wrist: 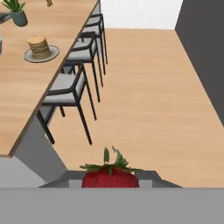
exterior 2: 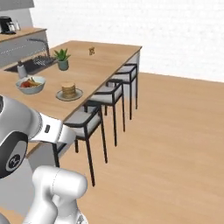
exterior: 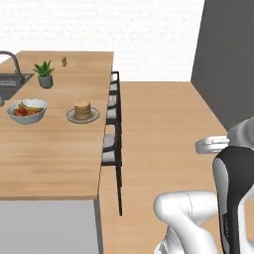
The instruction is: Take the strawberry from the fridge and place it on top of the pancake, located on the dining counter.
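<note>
Strawberry [wrist: 110, 175] clamped between part-closed end effector [wrist: 110, 180] fingers, above floor beside dining counter [wrist: 26, 94].

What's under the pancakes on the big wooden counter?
A flat grey plate sits under the pancakes, on the wooden counter. Its rim shows all around; the middle of the plate is covered by the stack.
</note>
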